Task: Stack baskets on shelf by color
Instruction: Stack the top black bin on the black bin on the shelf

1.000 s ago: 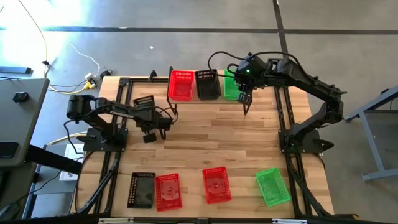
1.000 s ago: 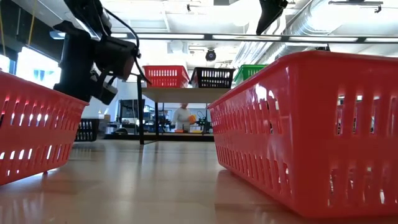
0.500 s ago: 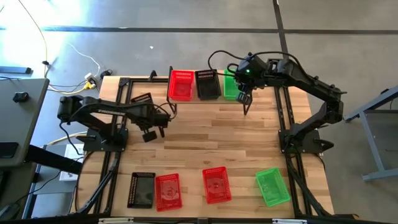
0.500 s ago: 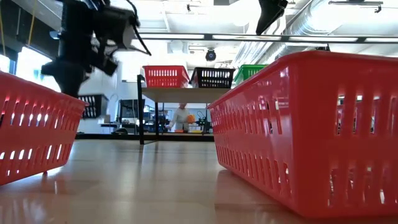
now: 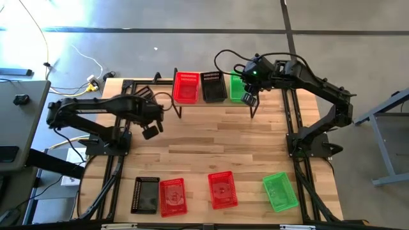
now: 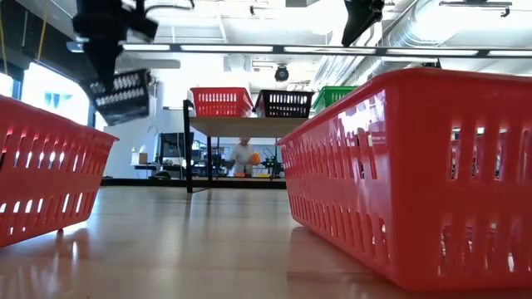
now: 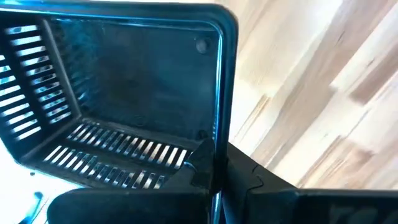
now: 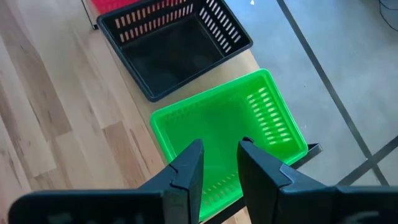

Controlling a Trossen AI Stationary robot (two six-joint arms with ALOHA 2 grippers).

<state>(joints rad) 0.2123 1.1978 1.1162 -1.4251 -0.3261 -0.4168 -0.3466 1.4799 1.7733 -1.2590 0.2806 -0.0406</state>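
The wooden table (image 5: 217, 150) stands on a grey concrete floor; on the shelf (image 5: 211, 102) at its upper centre stand one red, one black and one green basket (image 5: 238, 87), and four baskets lie along the lower edge. The left gripper (image 5: 151, 121), left of the shelf, pinches a black basket (image 6: 120, 95) by its rim, lifted in the air. The right gripper (image 8: 219, 163), slightly spread, hangs above the green basket; a person (image 6: 243, 156) shows far behind in the low view.

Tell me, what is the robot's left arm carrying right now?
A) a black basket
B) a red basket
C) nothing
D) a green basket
A: the left gripper is clamped on the rim of a black basket, held up off the table.
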